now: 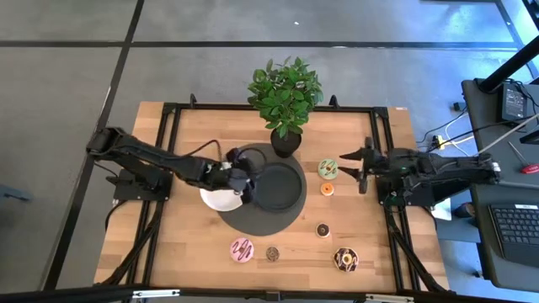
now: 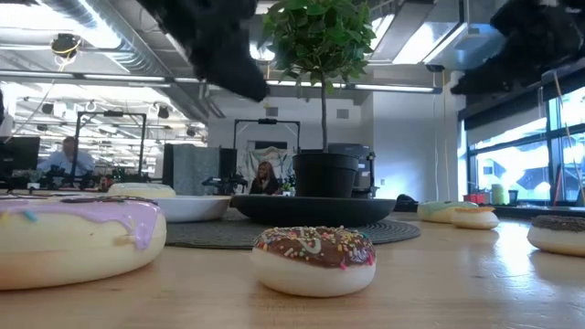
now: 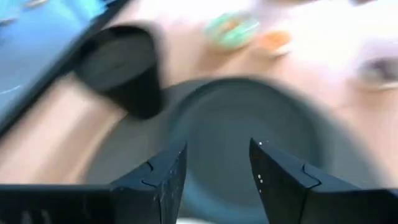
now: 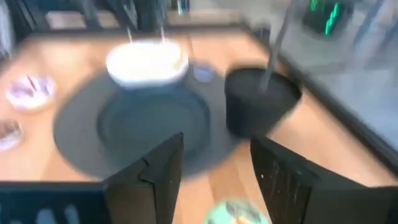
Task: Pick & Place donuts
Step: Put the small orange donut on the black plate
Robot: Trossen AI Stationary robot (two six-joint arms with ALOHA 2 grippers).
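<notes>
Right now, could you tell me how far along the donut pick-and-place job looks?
Little looks done: the round black plate holds no donuts. Both grippers are open and empty, the left gripper at the plate's edge, the right gripper beside the green-iced donut. The small orange donut, pink-iced donut and chocolate sprinkled donut still lie on the wooden table.

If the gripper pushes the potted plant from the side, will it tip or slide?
The potted plant probably tips rather than slides: in the low view a thin tall stem carries the leafy crown high above a small black pot. The wooden table looks smooth, so a low push might slide it.
</notes>
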